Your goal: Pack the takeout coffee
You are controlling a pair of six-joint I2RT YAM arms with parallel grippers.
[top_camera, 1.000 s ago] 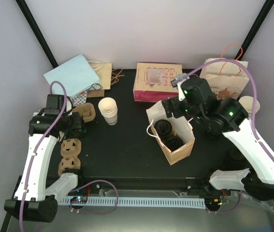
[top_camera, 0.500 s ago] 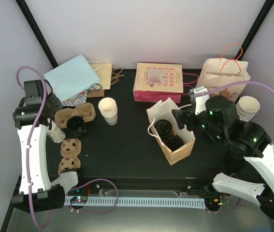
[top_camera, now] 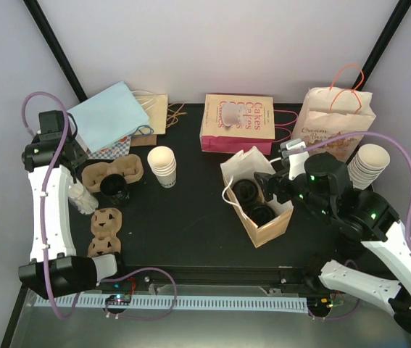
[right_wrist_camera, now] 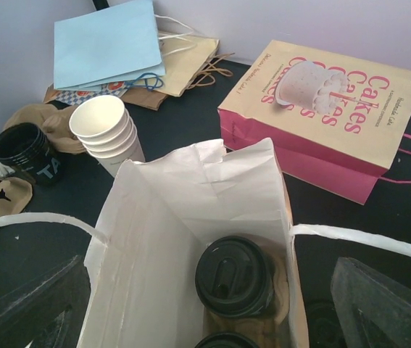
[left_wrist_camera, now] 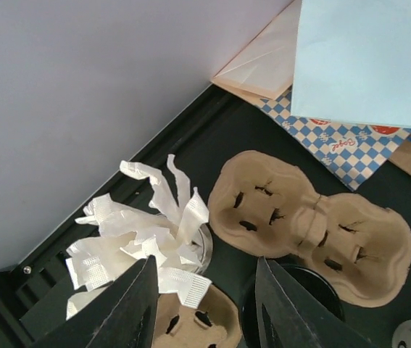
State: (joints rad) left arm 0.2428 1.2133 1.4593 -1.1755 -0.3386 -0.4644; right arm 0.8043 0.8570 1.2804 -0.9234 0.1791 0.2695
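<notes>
The takeout coffee point(right_wrist_camera: 233, 275) sat lidded inside the open paper bag point(right_wrist_camera: 183, 196), right of the desk point(top_camera: 191, 232)'s centre. The right jaws straddled its mouth, wide and empty; the left jaws hung part-open and empty above the wrapped straws at the left edge. Probably a wrapped-straw grab next: drop straight, pinch a few top strips, don't drag the whole bunch. The right wrist view showed the lid down in the bag; only the left wrist view showed the straw wrappers' loose ends beside the pulp carrier point(left_wrist_camera: 299, 217).

The bag point(top_camera: 278, 220) holding a lidded cup point(top_camera: 246, 191) stands right of stacked cups point(top_camera: 163, 167).
</notes>
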